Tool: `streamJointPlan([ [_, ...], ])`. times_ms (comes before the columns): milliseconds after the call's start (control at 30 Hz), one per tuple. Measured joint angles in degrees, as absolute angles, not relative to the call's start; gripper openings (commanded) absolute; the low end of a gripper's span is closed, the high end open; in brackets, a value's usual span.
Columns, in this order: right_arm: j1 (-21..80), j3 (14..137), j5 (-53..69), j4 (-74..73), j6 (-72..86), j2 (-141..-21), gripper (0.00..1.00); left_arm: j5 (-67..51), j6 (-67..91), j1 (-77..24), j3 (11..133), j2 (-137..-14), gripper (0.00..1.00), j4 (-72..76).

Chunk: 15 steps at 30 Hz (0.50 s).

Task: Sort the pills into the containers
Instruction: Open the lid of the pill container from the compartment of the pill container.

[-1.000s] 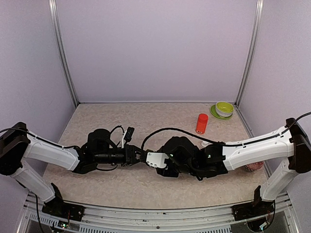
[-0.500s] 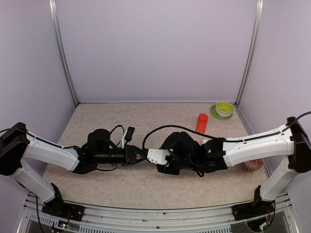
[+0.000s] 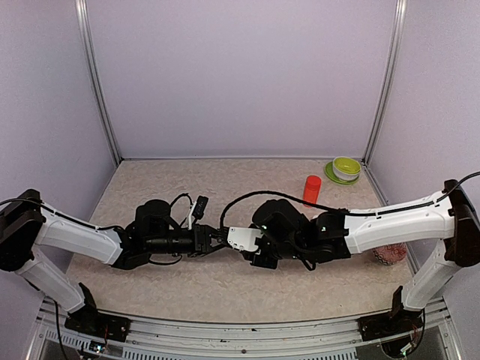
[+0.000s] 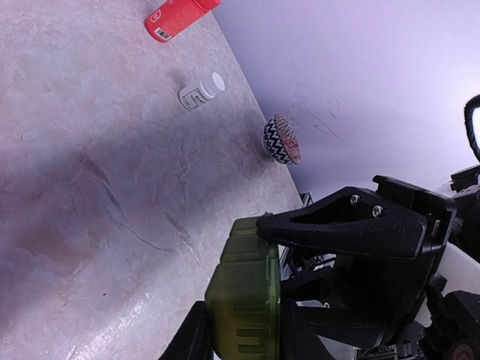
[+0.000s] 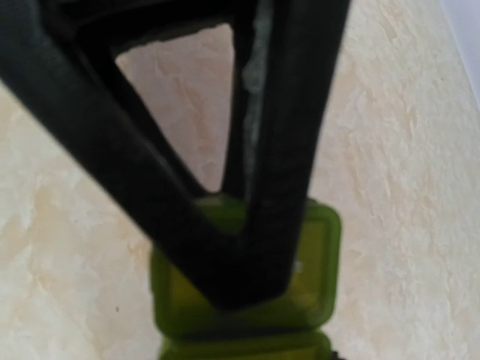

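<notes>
While both arms reach toward each other over the middle of the pale stone-patterned surface point(image 3: 187, 289), the containers point(image 4: 244, 300), a strip of translucent green lidded boxes, sit lifted off the surface between them. The left pincer point(image 4: 241, 334) is clamped on the strip, one black finger on each side. The left wrist view shows the strip standing up out of that grip, with one black finger of the right arm lying against its far end.

From the right wrist, the right pincer point(image 5: 240, 277) fills the view as a dark V whose tips come together right over one green box. The picture is too close and blurred to tell whether the tips pinch a lid edge or only touch it.

Farther back on the surface stand a red-orange bottle point(image 4: 176, 16) and, nearer, a tiny clear bottle with a white cap point(image 4: 201, 91). A small zigzag-patterned bowl point(image 4: 281, 139) sits near the right wall, closer to the front than them. A green bowl on a plate point(image 3: 346, 166) rests in the far right corner.

No loose pills show anywhere, and none can be made out inside the green boxes. The lids in view appear closed. By that, the sorting itself looks hardly begun: the strip is held ready, probably for a lid to be opened, and every pill remains to be placed.
</notes>
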State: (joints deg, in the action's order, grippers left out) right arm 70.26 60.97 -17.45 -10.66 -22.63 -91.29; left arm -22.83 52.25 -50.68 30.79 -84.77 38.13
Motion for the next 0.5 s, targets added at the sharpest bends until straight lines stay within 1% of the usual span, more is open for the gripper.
streamJointPlan([
  [133,69.58,61.04,-15.9,-10.9,-22.02,-91.26,0.15,-22.63,52.25,-50.72,30.79,-84.77,0.27,38.02],
  [233,69.1,61.06,-14.52,-10.94,-21.5,-91.2,0.12,-22.46,52.25,-50.74,30.81,-84.75,0.27,37.85],
  [267,68.99,61.06,-14.04,-11.05,-21.41,-91.15,0.14,-22.46,52.25,-50.74,30.81,-84.73,0.27,37.8],
  [300,68.84,61.1,-13.65,-11.16,-21.34,-91.07,0.2,-22.41,52.25,-50.78,30.81,-84.68,0.27,37.76],
  [333,68.69,61.21,-13.08,-11.42,-21.28,-90.96,0.23,-22.41,52.25,-50.83,30.83,-84.6,0.27,37.67],
  [500,68.14,61.78,-11.51,-12.53,-20.91,-90.54,0.24,-22.24,52.25,-50.89,30.92,-84.07,0.27,37.47],
])
